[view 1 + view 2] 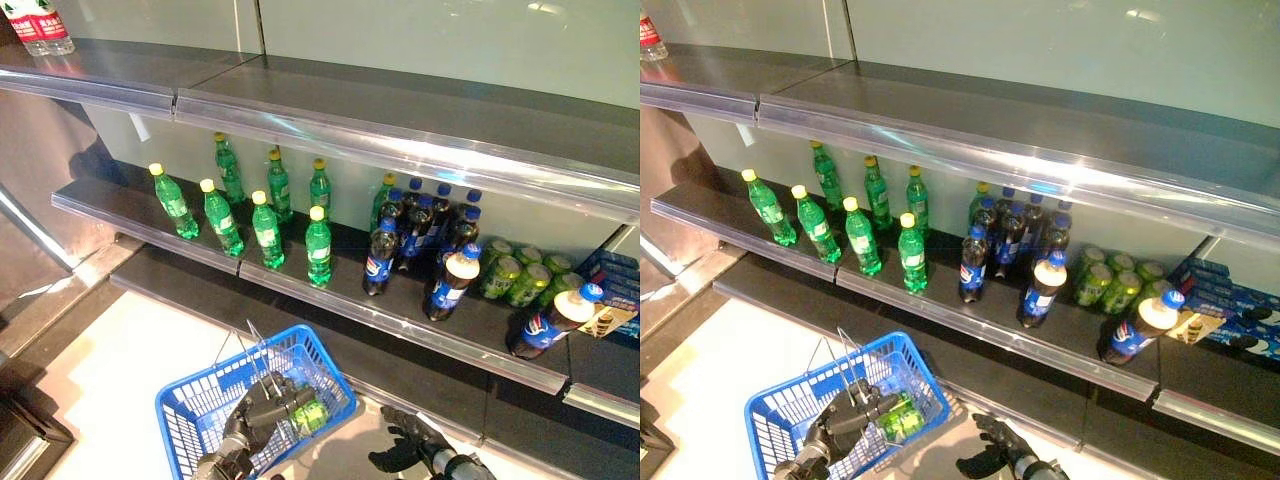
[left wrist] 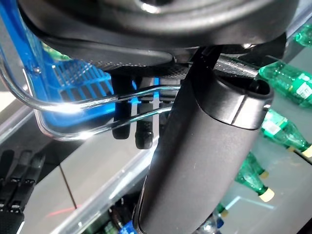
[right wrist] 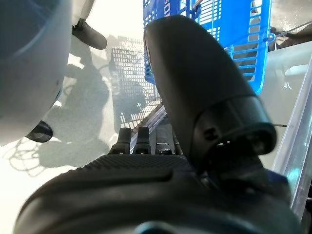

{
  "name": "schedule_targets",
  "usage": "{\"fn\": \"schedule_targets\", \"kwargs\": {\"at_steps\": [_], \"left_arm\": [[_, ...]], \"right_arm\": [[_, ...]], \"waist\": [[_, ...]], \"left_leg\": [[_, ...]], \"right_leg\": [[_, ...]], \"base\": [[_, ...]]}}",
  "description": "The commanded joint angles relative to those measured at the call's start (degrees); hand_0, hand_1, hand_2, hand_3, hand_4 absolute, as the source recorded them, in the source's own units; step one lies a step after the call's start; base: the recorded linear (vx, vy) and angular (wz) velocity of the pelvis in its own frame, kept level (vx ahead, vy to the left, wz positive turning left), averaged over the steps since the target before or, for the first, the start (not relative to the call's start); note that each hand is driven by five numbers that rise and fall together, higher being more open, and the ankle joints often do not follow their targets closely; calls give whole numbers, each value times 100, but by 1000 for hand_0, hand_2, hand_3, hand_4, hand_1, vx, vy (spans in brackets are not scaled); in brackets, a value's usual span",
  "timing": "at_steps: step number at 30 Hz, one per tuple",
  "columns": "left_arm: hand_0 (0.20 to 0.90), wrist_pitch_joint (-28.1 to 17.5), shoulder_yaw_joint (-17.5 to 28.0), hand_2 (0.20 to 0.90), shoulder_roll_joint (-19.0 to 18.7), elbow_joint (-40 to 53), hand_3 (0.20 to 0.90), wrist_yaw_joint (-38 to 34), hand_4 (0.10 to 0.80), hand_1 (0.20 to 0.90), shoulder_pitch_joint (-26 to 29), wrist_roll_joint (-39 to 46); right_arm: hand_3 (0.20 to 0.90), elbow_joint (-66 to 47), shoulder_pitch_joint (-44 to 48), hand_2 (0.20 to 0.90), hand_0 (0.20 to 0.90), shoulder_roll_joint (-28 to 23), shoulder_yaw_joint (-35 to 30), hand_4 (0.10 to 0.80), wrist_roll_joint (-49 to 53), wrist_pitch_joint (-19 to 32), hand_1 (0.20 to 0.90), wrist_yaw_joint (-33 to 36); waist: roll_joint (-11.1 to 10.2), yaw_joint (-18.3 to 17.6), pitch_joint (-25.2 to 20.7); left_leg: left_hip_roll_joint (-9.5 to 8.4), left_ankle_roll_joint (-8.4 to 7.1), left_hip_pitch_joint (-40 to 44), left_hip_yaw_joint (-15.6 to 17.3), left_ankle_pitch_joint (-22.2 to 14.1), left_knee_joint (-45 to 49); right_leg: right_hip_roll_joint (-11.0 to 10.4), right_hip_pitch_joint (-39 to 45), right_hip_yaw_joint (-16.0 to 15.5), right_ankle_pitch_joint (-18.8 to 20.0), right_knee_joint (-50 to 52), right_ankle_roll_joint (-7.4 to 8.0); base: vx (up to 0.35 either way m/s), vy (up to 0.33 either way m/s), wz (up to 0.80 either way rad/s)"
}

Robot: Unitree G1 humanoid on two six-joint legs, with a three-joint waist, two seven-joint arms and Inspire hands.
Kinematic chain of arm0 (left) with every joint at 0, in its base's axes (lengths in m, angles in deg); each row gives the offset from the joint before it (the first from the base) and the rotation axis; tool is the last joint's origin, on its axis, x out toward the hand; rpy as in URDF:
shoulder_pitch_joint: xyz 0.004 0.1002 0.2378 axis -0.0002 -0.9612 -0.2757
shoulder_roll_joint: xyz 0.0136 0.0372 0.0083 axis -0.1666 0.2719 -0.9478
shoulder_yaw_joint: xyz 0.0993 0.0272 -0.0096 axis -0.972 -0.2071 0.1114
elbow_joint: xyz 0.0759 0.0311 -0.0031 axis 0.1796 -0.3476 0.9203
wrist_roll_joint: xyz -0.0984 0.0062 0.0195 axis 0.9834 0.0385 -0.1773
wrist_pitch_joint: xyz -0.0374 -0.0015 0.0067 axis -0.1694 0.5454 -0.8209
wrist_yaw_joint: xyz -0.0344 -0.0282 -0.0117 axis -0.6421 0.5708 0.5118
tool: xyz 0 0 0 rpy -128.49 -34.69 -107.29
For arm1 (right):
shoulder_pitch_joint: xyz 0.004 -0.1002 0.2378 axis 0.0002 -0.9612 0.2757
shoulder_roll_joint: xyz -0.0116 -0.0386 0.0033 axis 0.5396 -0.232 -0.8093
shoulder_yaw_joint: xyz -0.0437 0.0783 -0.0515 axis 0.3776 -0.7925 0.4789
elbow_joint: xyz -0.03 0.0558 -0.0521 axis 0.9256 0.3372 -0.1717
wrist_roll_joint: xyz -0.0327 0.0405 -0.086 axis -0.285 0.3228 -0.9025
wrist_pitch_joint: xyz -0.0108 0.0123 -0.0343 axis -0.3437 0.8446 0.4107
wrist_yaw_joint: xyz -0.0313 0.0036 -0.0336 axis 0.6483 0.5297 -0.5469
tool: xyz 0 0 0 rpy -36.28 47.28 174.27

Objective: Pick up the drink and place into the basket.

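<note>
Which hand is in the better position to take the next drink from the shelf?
Probably the right hand: it hangs open and empty below the shelf. The left hand is curled on the wire handles of the blue basket, which already holds one green can.

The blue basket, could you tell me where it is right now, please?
In the left eye view, the blue basket hangs low on the left, below the shelf, its wire handles held by the left hand.
</note>
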Motion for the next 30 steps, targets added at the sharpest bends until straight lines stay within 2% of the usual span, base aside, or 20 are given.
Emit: {"fn": "schedule_targets", "kwargs": {"at_steps": [1, 22, 30], "left_arm": [[300, -1213, 428, 300, 26, 904, 200, 970, 100, 300, 976, 461], [300, -1152, 508, 300, 27, 960, 200, 1030, 100, 300, 992, 588], [300, -1038, 577, 300, -37, 1093, 200, 912, 100, 300, 1008, 515]], "right_arm": [[900, -112, 257, 900, 900, 117, -132, 800, 12, 385, 900, 129], [900, -385, 295, 900, 900, 45, -230, 800, 123, 556, 900, 135], [900, -1380, 390, 900, 900, -235, -461, 800, 452, 681, 900, -323]], "waist": [[-97, 119, -175], [-110, 120, -183], [-164, 108, -140]], "left_leg": [[124, 65, -94, -216, 146, 80], [133, 69, -68, -213, 127, 105], [160, 52, -30, -210, 121, 108]], "right_leg": [[-339, -153, 44, 363, 178, -88], [-344, -131, 51, 335, 215, -95], [-334, -101, 45, 328, 227, -98]], "base": [[0, 0, 0], [0, 0, 0], [1, -4, 0]]}}
